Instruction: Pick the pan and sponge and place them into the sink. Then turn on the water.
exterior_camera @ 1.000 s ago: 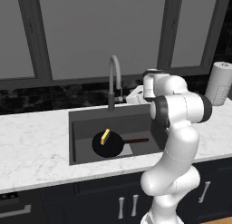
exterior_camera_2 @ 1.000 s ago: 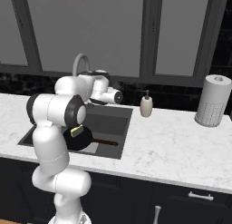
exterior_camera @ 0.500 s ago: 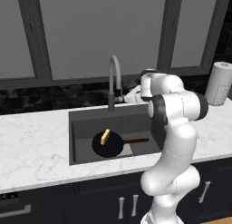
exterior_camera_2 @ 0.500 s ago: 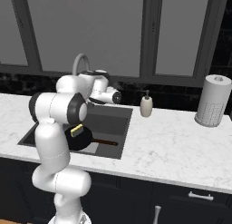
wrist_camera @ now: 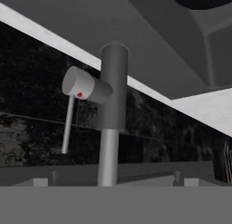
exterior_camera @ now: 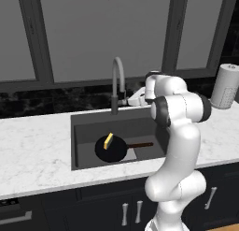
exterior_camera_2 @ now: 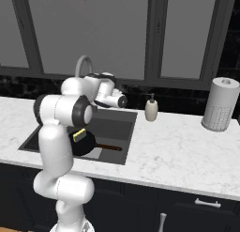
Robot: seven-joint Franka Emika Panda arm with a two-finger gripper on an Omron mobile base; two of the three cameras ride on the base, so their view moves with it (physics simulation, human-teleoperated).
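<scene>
- Pan (exterior_camera: 111,149) sits in sink (exterior_camera: 84,132) w/ sponge (exterior_camera: 108,141) lying on it; handle points toward robot's right. Same in right base view: pan (exterior_camera_2: 83,144), sponge (exterior_camera_2: 79,135), sink (exterior_camera_2: 123,124).
- Placing part looks done, judging from how things lie; water step is what's left.
- Change vs a sec ago: very little. Arm nudged slightly nearer the faucet (exterior_camera: 116,83); pan & sponge haven't moved.
- Gripper (exterior_camera: 127,102) now just beside faucet base, hand reaching sideways across back of sink. Right base view has gripper (exterior_camera_2: 123,101) in same spot, behind the basin.
- Hand view, rolled over: faucet column (wrist_camera: 112,105) dead ahead, its lever (wrist_camera: 68,123) w/ red dot on the knob off to one side, apart from fingers.
- Fingers: can't tell if spread or closed; tips too small in base views.
- No blue stream at spout, so water's off.
- Meaning: slow closing-in on the lever; next prob. a push or swing of the lever. Risk: tips slip past the thin lever.
</scene>
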